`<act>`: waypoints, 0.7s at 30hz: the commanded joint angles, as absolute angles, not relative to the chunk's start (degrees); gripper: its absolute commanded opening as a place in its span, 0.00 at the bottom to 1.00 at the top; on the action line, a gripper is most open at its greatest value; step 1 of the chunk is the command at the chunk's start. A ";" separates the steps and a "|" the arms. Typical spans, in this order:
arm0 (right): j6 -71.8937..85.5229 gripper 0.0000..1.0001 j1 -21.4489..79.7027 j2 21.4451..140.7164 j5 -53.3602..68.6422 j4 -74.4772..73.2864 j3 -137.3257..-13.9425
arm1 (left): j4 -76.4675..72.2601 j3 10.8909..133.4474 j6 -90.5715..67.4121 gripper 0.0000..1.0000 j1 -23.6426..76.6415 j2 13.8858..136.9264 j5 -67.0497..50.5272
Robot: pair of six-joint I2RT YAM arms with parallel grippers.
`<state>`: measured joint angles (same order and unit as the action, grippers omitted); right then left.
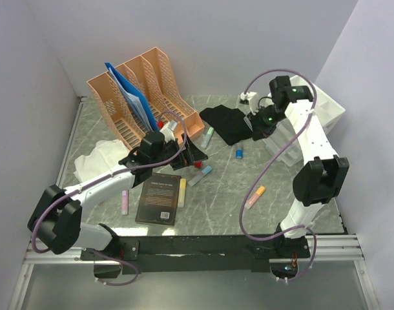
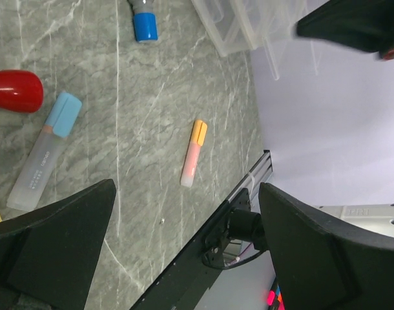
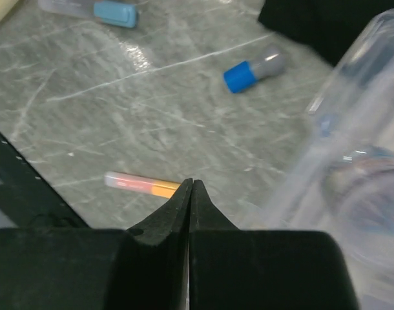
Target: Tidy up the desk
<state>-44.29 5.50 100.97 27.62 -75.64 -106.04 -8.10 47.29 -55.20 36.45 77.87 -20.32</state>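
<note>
Top external view first: the desk (image 1: 229, 213), grey-green marble, fills the floor of the shot from the black rail by the arm bases to the back wall. Containers now. One peach file rack (image 1: 168, 81) stands at the back left with three slots, and blue folders (image 1: 129, 95) lean in its left part (which slot exactly, I cannot tell); the right-hand slot looks bare. One clear plastic bin (image 3: 352, 148) sits at the right edge, its contents too blurred to read.

On to the count. Five highlighters lie loose:
- pink (image 1: 124, 201)
- yellow (image 1: 182, 192)
- blue-capped (image 1: 200, 175)
- green (image 1: 208, 135)
- orange (image 1: 255, 197)

One stubby grey marker with a blue cap (image 1: 239, 153) lies mid-desk. There is one dark book (image 1: 159, 197), flat, with the yellow highlighter just beside it. Two cloths, one white (image 1: 100, 158) and one black (image 1: 226, 123).

Left claw (image 2: 184, 187) hangs over the blue-capped highlighter, fingers spread wide and nothing between them. Right claw (image 3: 192, 186) is by the clear bin, tips pressed together on nothing.
</note>
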 commanded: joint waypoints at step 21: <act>-20.12 0.38 6.68 100.28 -8.52 -43.16 -96.42 | -9.32 47.72 -54.32 0.99 35.95 74.09 -17.93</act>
